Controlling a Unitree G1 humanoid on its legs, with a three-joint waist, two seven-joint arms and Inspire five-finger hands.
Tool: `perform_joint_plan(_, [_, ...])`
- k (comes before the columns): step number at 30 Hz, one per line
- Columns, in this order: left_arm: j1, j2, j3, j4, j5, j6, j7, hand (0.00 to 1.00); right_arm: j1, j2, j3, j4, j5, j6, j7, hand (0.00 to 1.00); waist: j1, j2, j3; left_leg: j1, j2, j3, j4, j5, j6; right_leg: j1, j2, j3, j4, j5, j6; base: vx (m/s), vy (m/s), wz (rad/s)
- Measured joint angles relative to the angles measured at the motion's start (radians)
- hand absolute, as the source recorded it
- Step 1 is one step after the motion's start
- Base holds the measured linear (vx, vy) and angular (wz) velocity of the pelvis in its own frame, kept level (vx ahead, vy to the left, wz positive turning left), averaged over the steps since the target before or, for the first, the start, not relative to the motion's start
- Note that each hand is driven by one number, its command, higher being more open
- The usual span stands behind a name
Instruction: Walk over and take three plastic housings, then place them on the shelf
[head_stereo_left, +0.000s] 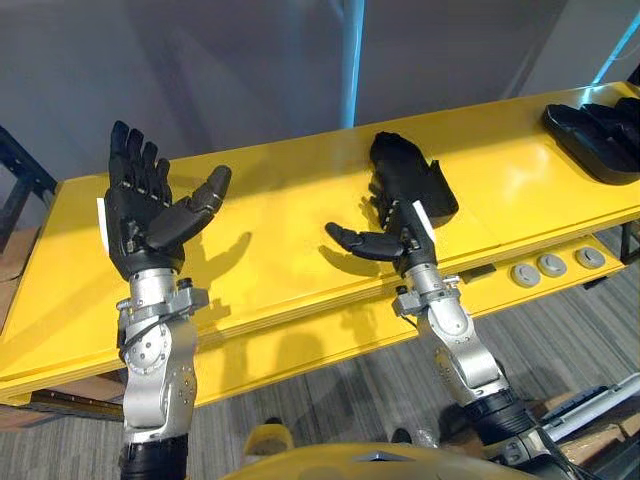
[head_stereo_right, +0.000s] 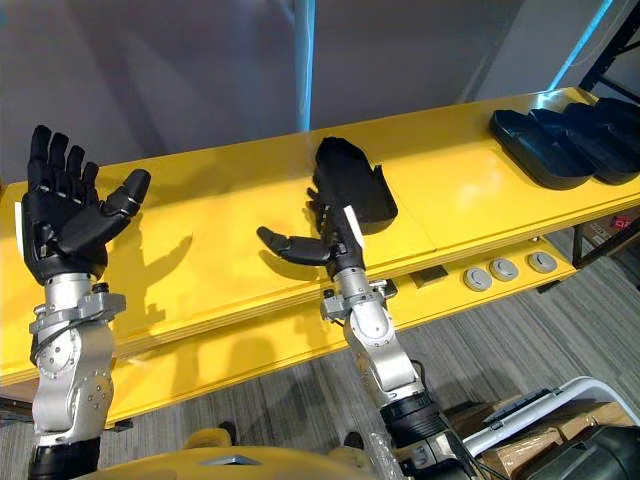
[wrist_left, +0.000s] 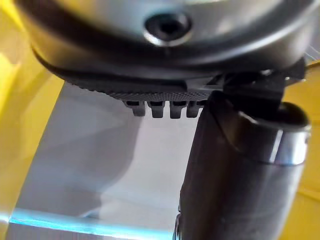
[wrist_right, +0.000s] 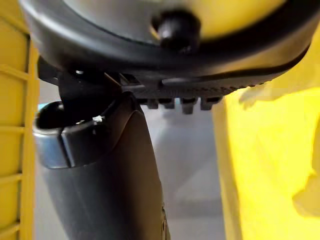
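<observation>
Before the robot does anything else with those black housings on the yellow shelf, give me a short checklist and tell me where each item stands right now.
1. Left robot hand free: ok. It is open, raised over the yellow shelf and holds nothing.
2. Right robot hand free: ok. It is open, with the thumb out to the side.
3. Single black housing resting on the shelf: ok. It lies just past the right robot hand.
4. Right fingers clear of that housing: cannot tell. They overlap it in both eye views.
5. Stacked housings at the shelf's right end: ok, though their count cannot be told.
</observation>
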Motion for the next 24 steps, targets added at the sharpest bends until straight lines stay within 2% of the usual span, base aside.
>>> perform_joint_plan(2, [0.042,-0.014,0.002,-0.025,-0.001,-0.015,-0.024,1.0,0.037,-0.005,-0.091,-0.059,0.0,0.0,0.003,1.0,-0.001,0.0,0.0,0.0,0.001,0.004,0.0,0.0,0.0,-0.003,0.0,0.004,0.0,0.0,0.0,0.0,0.009,-0.05])
perform_joint_plan(3, [0.066,-0.017,0.005,-0.033,-0.003,-0.027,-0.038,1.0,0.057,-0.014,-0.158,-0.095,0.017,0.0,0.029,1.0,-0.003,0.0,0.0,0.002,0.001,0.007,0.0,-0.001,-0.001,-0.003,0.0,0.006,0.0,0.0,0.0,0.0,0.008,-0.06])
perform_joint_plan(6, [0.102,-0.018,0.027,-0.038,-0.022,-0.04,-0.059,1.0,0.078,-0.059,-0.255,-0.138,0.092,0.0,0.117,1.0,-0.016,-0.003,-0.002,0.007,0.003,0.015,-0.002,-0.002,-0.002,-0.004,0.0,0.009,0.0,0.0,0.0,0.0,0.007,-0.09])
perform_joint_plan(8, [0.102,-0.022,0.037,-0.038,-0.043,-0.04,-0.06,1.0,0.079,-0.083,-0.266,-0.138,0.098,-0.001,0.147,1.0,-0.029,-0.008,-0.006,0.015,0.005,0.025,-0.005,-0.002,-0.003,-0.004,0.001,0.019,0.0,0.0,0.0,-0.02,0.009,-0.16])
perform_joint_plan(14, [0.104,-0.024,0.038,-0.039,-0.065,-0.041,-0.063,1.0,0.121,-0.112,-0.259,-0.17,-0.135,-0.003,0.185,1.0,-0.027,-0.021,-0.015,0.022,0.009,0.042,-0.02,-0.002,-0.004,-0.015,0.003,0.032,0.0,-0.001,-0.002,-0.01,0.004,-0.06])
perform_joint_plan(21, [0.137,-0.019,0.039,-0.038,-0.081,-0.04,-0.064,1.0,0.111,-0.311,-0.308,-0.173,-0.226,-0.003,0.271,1.0,-0.028,-0.035,-0.02,0.031,0.009,0.047,-0.023,-0.004,-0.005,-0.004,0.003,0.039,0.001,0.0,0.0,0.01,0.003,-0.01])
perform_joint_plan(24, [0.137,0.005,0.038,-0.038,-0.108,-0.04,-0.076,1.0,0.097,-0.409,-0.311,-0.156,-0.257,-0.001,0.299,1.0,-0.029,-0.049,-0.019,0.033,0.009,0.048,-0.027,-0.004,-0.006,-0.005,0.003,0.04,0.002,0.0,0.001,-0.02,0.007,-0.01])
